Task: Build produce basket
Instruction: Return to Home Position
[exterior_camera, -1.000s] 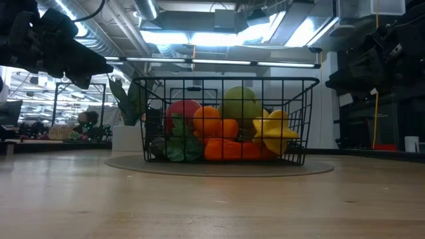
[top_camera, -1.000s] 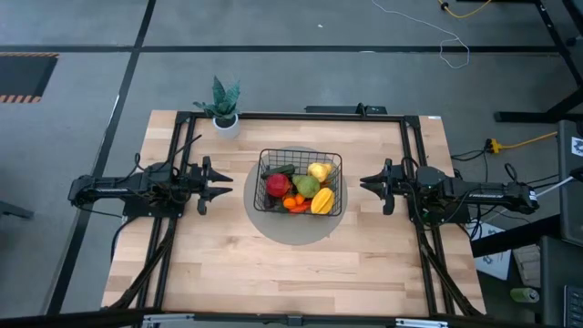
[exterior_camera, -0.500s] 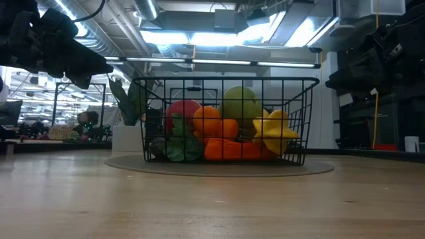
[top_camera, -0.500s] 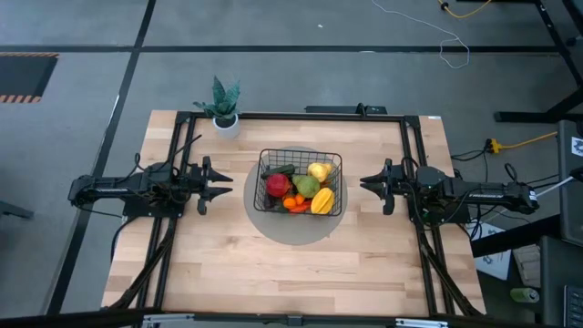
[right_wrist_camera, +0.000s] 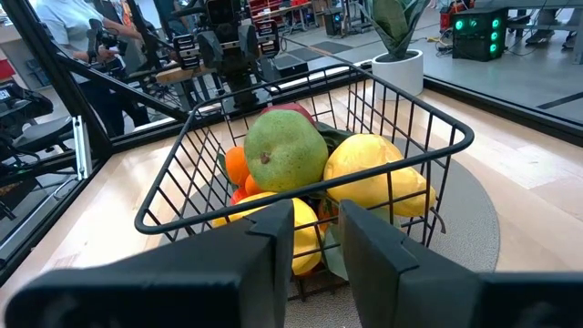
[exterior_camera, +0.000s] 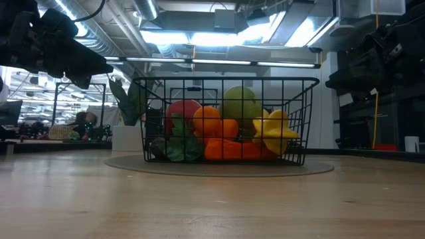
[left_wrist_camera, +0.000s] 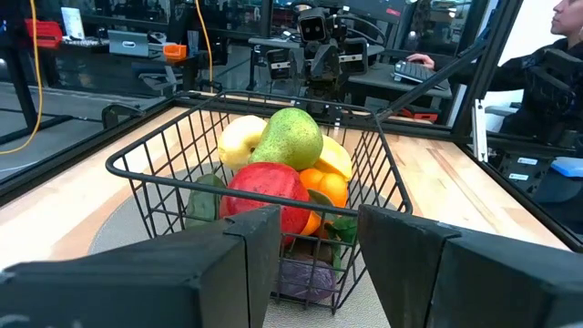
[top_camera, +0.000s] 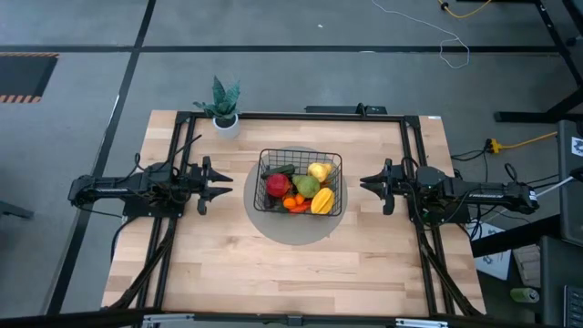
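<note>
The black wire-mesh basket point(top_camera: 300, 181) stands by its base on a grey round disc point(top_camera: 273, 223) at mid-table. It holds the produce: a red apple point(top_camera: 278, 185), a green pear point(top_camera: 307, 186), yellow fruits point(top_camera: 322, 202), oranges point(exterior_camera: 207, 121) and a carrot point(exterior_camera: 226, 150). My left gripper point(top_camera: 226, 182) hovers left of the basket, open, fingers pointing at it. My right gripper point(top_camera: 367, 183) hovers right of the basket, also open. Both wrist views look straight at the basket point(left_wrist_camera: 264, 164) point(right_wrist_camera: 310, 155).
A potted green plant in a white pot point(top_camera: 224, 109) stands at the far left corner of the table. Black frame rails point(top_camera: 173, 219) run along both sides and the far edge. Bare wood lies toward the near edge point(top_camera: 291, 273). People sit beyond the table point(right_wrist_camera: 73, 18).
</note>
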